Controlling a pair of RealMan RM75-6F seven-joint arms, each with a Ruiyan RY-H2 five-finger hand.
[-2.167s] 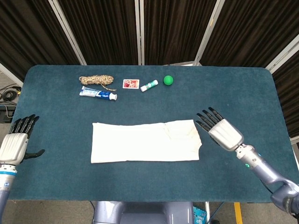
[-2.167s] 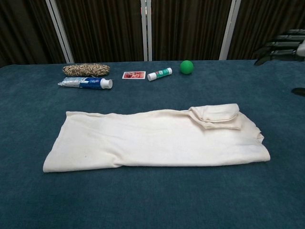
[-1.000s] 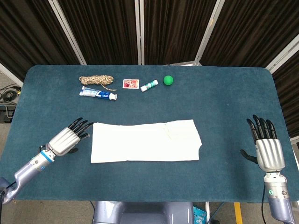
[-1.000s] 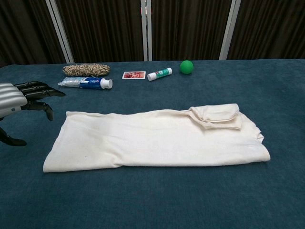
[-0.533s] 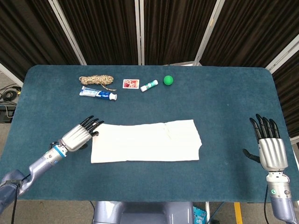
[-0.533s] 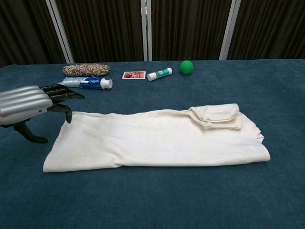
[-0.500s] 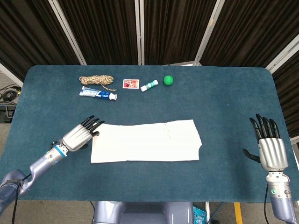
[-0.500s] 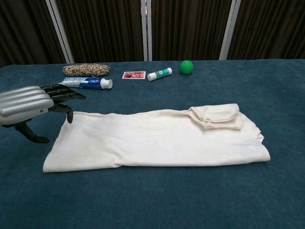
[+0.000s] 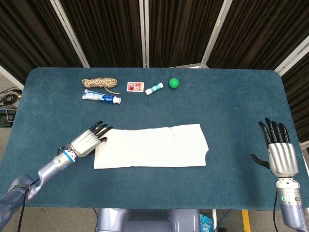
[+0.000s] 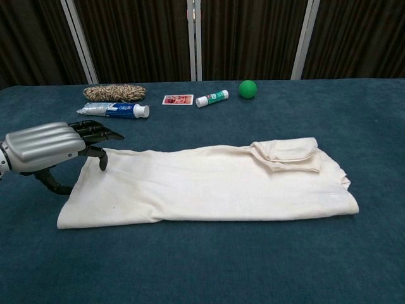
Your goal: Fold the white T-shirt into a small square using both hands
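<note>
Only head view shows right robot hand, fingers apart | left robot hand spread over T-shirt corner

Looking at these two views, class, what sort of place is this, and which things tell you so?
Probably a robot test or demonstration room, not a home: a table covered in dark blue cloth, black pleated curtain panels as a backdrop, and a metal robot left hand by a folded white T-shirt.
</note>
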